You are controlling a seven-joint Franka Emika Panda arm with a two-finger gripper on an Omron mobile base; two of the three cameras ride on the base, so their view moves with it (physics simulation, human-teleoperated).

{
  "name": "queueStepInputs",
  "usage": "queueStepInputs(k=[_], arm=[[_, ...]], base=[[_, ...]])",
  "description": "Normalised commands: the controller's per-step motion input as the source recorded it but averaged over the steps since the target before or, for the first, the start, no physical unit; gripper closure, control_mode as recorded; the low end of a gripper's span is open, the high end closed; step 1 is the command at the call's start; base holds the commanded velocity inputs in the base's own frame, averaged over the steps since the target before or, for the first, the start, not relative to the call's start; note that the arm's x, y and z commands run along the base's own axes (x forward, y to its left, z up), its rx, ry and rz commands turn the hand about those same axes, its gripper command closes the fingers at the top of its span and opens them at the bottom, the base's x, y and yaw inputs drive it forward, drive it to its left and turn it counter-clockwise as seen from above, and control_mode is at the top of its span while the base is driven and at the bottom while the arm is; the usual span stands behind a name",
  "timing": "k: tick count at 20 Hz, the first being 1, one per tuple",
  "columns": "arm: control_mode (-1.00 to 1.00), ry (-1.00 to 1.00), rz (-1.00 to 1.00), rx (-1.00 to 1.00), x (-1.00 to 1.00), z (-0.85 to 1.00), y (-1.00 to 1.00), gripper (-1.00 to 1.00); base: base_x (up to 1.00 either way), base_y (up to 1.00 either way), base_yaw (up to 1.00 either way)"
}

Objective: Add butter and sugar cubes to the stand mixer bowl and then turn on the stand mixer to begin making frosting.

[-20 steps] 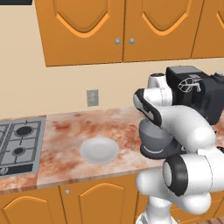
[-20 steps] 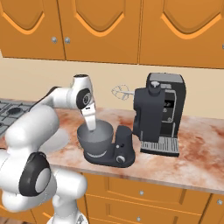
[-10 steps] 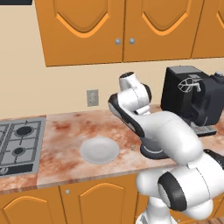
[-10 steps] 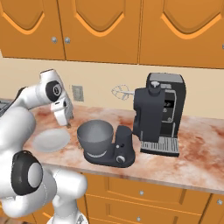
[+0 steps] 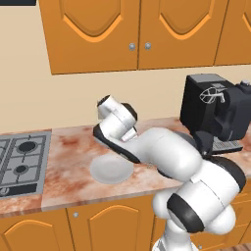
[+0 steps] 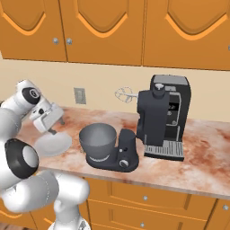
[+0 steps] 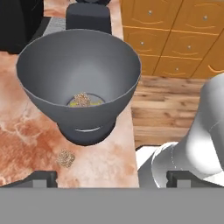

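The grey stand mixer bowl (image 7: 78, 70) sits on the dark stand mixer (image 6: 117, 157). In the hand view one speckled sugar cube (image 7: 81, 99) lies in the bowl's bottom on a yellow bit of butter (image 7: 95, 102). A second sugar cube (image 7: 65, 158) lies on the counter beside the bowl's foot. My gripper (image 7: 114, 179) is open with nothing between its fingertips (image 7: 41, 178). In the right base view the gripper (image 6: 55, 126) hangs to the left of the bowl (image 6: 99, 138), just above the white plate (image 6: 53, 144).
A boxy black coffee machine (image 6: 165, 117) stands right of the mixer, with a wire whisk (image 6: 125, 94) on the mixer's raised head. The stove (image 5: 22, 157) is at the counter's left end. The counter's front edge drops to a wooden floor (image 7: 166, 109).
The arm has swung left, from over the mixer bowl to over the white plate. The gripper has stayed open.
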Motion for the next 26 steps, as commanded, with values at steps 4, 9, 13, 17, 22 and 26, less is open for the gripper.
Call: queueStepInputs(k=[4, 9, 13, 17, 22, 26], arm=[[-1.0, -0.08, -0.04, -0.15, -0.03, -0.43, 0.01, -1.0], [-1.0, -0.02, 0.0, -0.07, 0.0, -0.38, -0.07, -1.0], [-1.0, -0.02, 0.0, -0.05, 0.02, -0.44, -0.08, -1.0], [-1.0, -0.01, 0.03, -0.01, 0.23, -0.35, -0.13, -1.0], [-1.0, -0.02, 0.14, 0.0, 0.16, -0.36, -0.2, -1.0], [-1.0, -0.01, 0.1, 0.0, 0.1, -0.34, -0.03, -1.0]], base=[[0.0, 0.0, 0.0], [0.0, 0.0, 0.0], [0.0, 0.0, 0.0], [0.0, 0.0, 0.0], [0.0, 0.0, 0.0], [0.0, 0.0, 0.0]])
